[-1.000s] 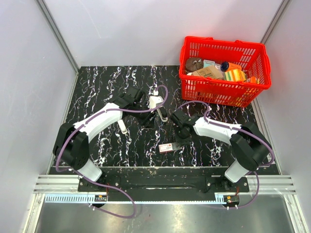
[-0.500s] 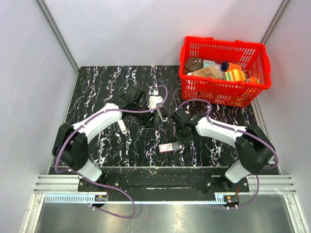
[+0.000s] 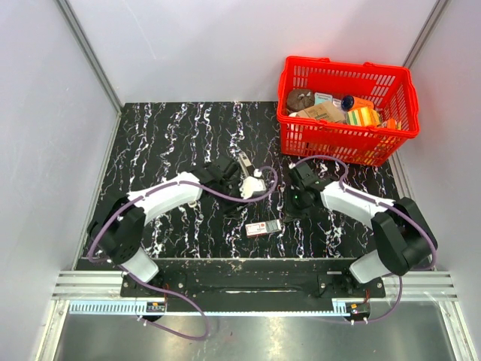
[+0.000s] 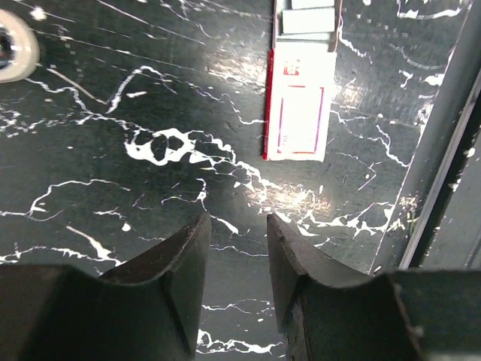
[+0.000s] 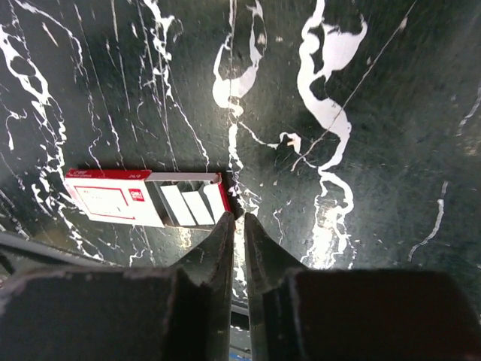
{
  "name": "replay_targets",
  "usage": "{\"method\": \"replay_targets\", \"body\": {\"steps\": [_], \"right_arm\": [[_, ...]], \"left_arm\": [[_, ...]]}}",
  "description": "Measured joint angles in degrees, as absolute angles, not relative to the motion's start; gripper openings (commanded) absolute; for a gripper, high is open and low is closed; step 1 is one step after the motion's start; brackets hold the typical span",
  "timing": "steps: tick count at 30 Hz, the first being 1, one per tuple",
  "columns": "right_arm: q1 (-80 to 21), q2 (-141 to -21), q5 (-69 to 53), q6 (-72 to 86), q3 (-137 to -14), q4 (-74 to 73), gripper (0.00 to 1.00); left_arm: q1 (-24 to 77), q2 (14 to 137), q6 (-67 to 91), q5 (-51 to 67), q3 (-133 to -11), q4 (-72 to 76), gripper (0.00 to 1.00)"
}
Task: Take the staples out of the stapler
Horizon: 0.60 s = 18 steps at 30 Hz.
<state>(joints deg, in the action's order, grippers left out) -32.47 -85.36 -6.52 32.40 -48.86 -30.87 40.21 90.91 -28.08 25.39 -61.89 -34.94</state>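
Stapler (image 3: 244, 162) shows in the overhead view and, in part, in the left wrist view: a small, slim bar of silvery-grey metal, set at an angle near the middle of the black marbled table (image 3: 165, 135), just behind the left arm's wrist (whether it lies flat or touches the arm is too small to tell, as is any finer detail). The left wrist camera has only its rounded end in frame, at the upper left edge; the right wrist camera doesn't have it in frame.

Left gripper (image 4: 234, 219) hangs above the table with its fingers partly apart. The gap between them shows only bare tabletop, and it holds nothing. Ahead of it lies a red-and-white box (image 4: 301, 105) with grey strips of staples (image 4: 304, 19) poking from the end away from the gripper.

Right gripper (image 5: 235, 219) has its fingers almost together, with just a thin slit between them, and grips nothing. Its tips hover just beside the box's open end.

A red basket (image 3: 338, 144) full of odds and ends stands at the far right corner, well apart from the stapler.
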Motion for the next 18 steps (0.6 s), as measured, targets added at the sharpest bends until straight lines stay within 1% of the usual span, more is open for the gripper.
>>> {"method": "replay_targets", "body": {"steps": [9,18], "right_arm": [[-26.48,-86.19,-18.7,34.59,-42.24,-23.22,0.15],[-24.58,-86.46,-22.65,35.07,-41.91,-20.58,0.16]], "left_arm": [[44.75,96.01,-31.48,19.35,-61.3,-32.64,0.38],[46.15,98.65,-31.94,16.21,-61.14,-28.8,0.38]]}}
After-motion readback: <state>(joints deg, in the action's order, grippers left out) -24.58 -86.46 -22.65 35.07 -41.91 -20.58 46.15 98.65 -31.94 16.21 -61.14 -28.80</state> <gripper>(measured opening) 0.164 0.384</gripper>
